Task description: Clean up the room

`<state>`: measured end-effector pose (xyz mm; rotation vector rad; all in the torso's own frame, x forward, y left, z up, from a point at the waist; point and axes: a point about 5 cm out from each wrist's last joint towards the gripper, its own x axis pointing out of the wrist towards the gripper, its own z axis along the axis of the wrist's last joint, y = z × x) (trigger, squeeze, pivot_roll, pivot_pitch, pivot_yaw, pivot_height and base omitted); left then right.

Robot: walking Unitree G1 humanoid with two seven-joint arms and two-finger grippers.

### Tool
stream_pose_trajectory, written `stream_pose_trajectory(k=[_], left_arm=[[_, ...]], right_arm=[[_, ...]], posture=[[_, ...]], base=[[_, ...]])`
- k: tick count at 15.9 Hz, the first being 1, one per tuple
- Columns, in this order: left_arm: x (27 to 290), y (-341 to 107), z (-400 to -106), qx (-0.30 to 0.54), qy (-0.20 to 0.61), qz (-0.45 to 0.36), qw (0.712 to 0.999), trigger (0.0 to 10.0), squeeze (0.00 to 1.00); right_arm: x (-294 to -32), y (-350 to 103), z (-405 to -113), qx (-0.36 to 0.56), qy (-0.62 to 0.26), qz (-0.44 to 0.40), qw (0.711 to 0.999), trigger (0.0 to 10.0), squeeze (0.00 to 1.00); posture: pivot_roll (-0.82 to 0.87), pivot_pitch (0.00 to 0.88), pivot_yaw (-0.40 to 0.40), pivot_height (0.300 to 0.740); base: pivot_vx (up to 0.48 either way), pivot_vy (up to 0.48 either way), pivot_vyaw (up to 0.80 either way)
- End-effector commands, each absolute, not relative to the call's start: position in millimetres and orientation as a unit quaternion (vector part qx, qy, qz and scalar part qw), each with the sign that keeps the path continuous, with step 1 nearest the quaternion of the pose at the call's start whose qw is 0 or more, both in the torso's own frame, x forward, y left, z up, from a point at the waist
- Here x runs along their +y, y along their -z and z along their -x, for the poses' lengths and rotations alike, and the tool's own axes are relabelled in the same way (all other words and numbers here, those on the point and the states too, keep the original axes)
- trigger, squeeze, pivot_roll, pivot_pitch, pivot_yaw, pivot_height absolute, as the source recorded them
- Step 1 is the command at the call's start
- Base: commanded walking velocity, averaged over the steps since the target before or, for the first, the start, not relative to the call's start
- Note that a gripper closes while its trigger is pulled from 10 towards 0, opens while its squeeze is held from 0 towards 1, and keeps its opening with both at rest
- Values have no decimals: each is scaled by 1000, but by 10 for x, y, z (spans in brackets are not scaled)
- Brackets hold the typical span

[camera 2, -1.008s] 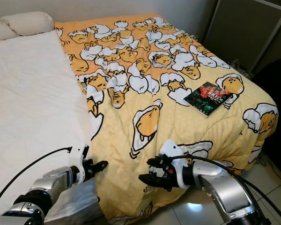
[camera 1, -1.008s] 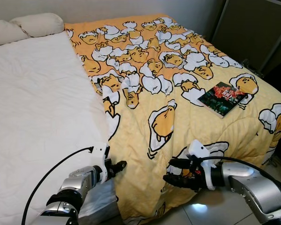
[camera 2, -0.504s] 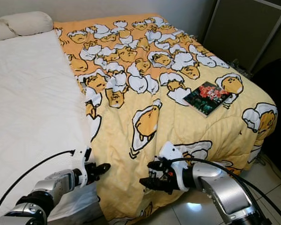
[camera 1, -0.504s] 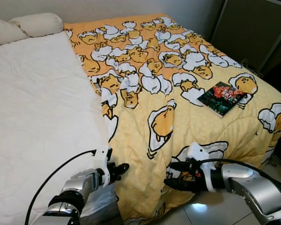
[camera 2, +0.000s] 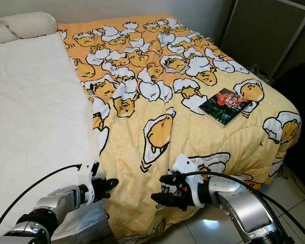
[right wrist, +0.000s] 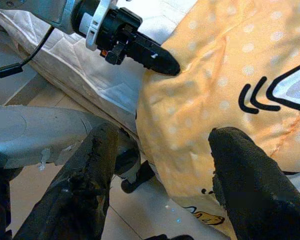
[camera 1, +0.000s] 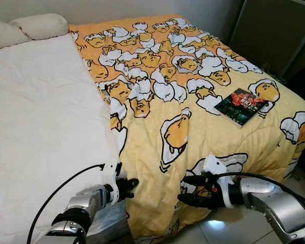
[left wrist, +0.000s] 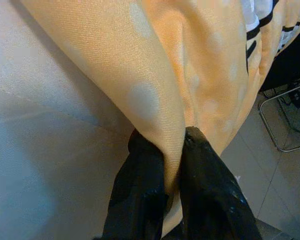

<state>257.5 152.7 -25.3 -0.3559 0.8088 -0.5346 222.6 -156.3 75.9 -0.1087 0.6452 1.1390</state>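
While the left gripper (left wrist: 172, 167) pinches the yellow blanket (camera 1: 193, 117) edge at the bed's foot, the right gripper (camera 1: 189, 189), 2 fingers spread and empty, hovers just beside the hanging hem farther along.

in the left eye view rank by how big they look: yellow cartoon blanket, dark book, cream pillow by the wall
1. yellow cartoon blanket
2. cream pillow
3. dark book; it sits nearer the camera, so the pillow's lead is safe.
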Motion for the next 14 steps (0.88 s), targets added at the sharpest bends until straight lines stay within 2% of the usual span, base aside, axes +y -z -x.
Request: stream_pose_trajectory(k=[1, 6, 11, 14], left_arm=[[1522, 241, -2572, 380, 262, 175, 870, 0, 0], [1594, 309, -2412, 382, 266, 170, 868, 0, 0], [1707, 318, -2018, 393, 294, 146, 859, 0, 0], [1693, 257, -1892, 398, 302, 134, 856, 0, 0]], right_arm=[[-1595, -766, -2230, 299, -528, 60, 792, 10000, 0], [-1554, -759, -2194, 296, -535, 59, 789, 10000, 0], [-1520, -739, -2113, 289, -534, 51, 793, 10000, 0], [-1537, -721, -2076, 290, -530, 50, 795, 10000, 0]], posture=[[-149, 0, 6, 740], [-112, 0, -5, 740], [-82, 0, 19, 740], [-87, 2, 35, 740]], base=[[0, 0, 0], [0, 0, 0], [0, 0, 0], [0, 0, 0]])
